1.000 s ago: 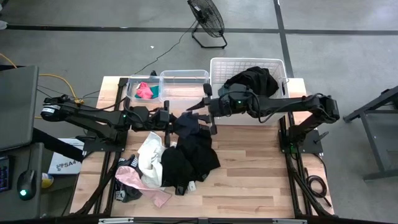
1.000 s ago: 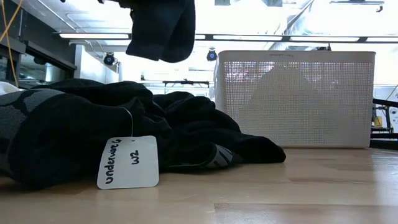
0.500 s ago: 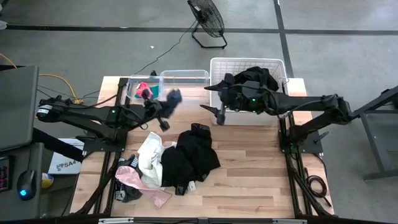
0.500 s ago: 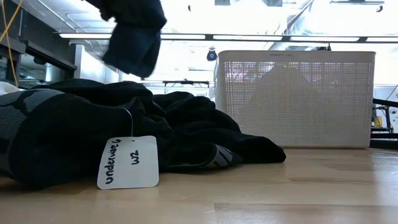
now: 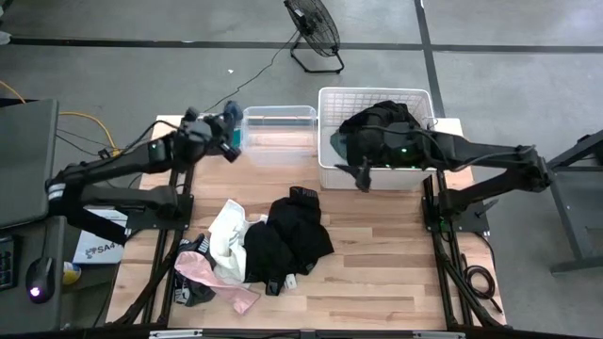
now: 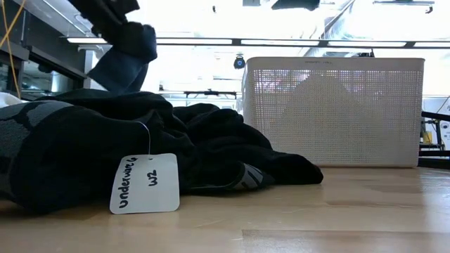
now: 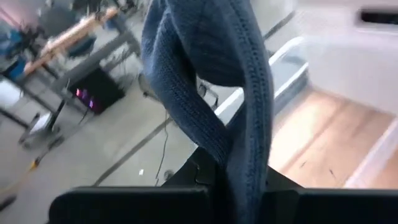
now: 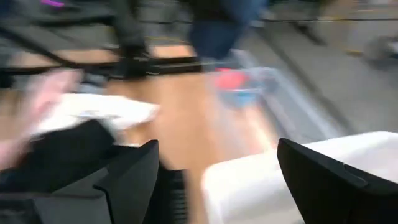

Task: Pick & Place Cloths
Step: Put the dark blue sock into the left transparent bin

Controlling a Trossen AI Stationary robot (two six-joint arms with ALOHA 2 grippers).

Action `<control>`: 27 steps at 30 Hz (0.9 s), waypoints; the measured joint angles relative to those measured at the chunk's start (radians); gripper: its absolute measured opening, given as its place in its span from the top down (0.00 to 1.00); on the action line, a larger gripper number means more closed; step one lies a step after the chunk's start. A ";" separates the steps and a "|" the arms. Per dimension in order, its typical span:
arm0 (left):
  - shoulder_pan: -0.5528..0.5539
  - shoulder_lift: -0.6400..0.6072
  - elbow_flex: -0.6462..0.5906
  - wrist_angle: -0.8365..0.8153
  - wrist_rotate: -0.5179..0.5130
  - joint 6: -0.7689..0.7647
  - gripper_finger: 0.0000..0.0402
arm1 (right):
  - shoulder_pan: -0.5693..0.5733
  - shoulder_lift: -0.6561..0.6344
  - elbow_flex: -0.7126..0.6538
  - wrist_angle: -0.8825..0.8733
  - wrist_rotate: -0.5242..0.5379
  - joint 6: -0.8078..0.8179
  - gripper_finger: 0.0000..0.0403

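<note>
My left gripper [image 5: 227, 133] is shut on a navy knit cloth [image 7: 211, 81], above the clear bins [image 5: 279, 121] at the table's far left. In the low view the navy cloth [image 6: 126, 56] hangs high above the pile. My right gripper [image 5: 359, 172] stands open and holds nothing, at the near wall of the white slatted basket [image 5: 421, 102]; black cloths [image 5: 379, 121] lie in the basket. A heap of black cloths [image 5: 294, 235], a white one [image 5: 226, 235] and a pink one [image 5: 213, 281] lies on the tabletop. My left gripper pinches a bunched fold of the navy cloth [image 7: 244, 177] between its two fingers. The fingers come at it nearly level, pointing toward the far side. The cloth hangs slack past the fingers, lifted clear of the table and the pile.
A paper tag [image 6: 144, 183] reading "underwear" is tied to the black heap. A floor fan [image 5: 314, 28] stands beyond the table's far edge. Bare wood [image 5: 396, 273] lies at the near right of the table.
My left gripper has carried the navy cloth level from above the heap at mid-table toward the far-left bins, tipping from pointing down to nearly level. My right gripper has let go of that cloth, opened, and drawn back toward the right, to the basket's near wall.
</note>
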 joint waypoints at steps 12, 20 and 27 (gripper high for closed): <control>0.340 0.103 -0.008 -0.053 0.184 0.142 0.99 | -0.021 -0.279 -0.407 0.276 -0.180 0.183 0.21; 0.429 0.230 -0.008 -0.032 0.184 0.379 0.99 | -0.020 -0.391 -0.514 0.318 -0.206 0.243 0.21; 0.446 0.336 -0.009 0.013 0.119 0.566 0.99 | -0.020 -0.451 -0.516 0.319 -0.350 0.243 0.21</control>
